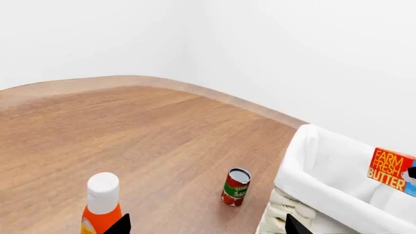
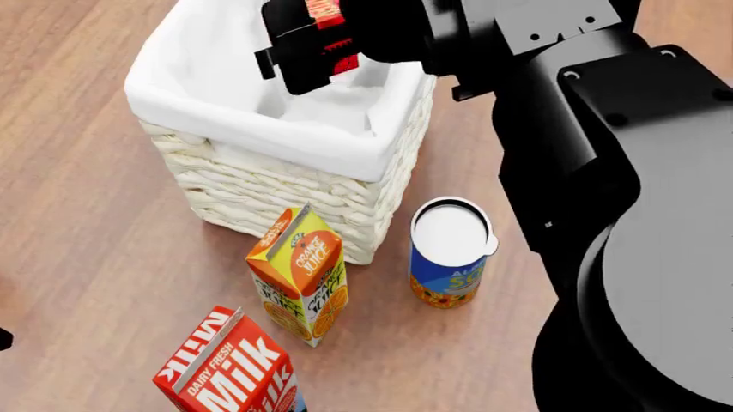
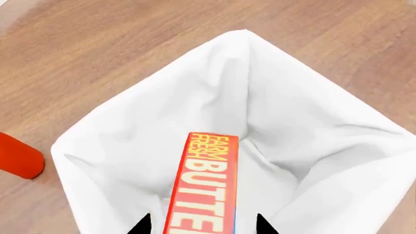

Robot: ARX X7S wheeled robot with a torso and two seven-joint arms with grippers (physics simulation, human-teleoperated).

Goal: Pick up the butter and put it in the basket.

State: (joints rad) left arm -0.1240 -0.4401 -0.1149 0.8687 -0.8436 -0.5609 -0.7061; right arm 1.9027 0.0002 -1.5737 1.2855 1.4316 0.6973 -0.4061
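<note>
The butter (image 3: 204, 185), a flat red-and-orange box with white lettering, hangs over the mouth of the basket (image 3: 293, 122) between the jaws of my right gripper (image 3: 202, 226), which is shut on it. In the head view the right gripper (image 2: 300, 43) holds the butter (image 2: 339, 63) above the white-lined wicker basket (image 2: 263, 193). The left wrist view shows the butter (image 1: 390, 168) above the basket's rim (image 1: 325, 175). My left gripper (image 1: 208, 229) is open and empty, low over the floor beside the basket.
An orange juice carton (image 2: 300, 275), a red Milk carton (image 2: 229, 369) and a blue can (image 2: 451, 253) stand in front of the basket. A tomato can (image 1: 236, 186) and an orange bottle with a white cap (image 1: 102, 204) stand beside it.
</note>
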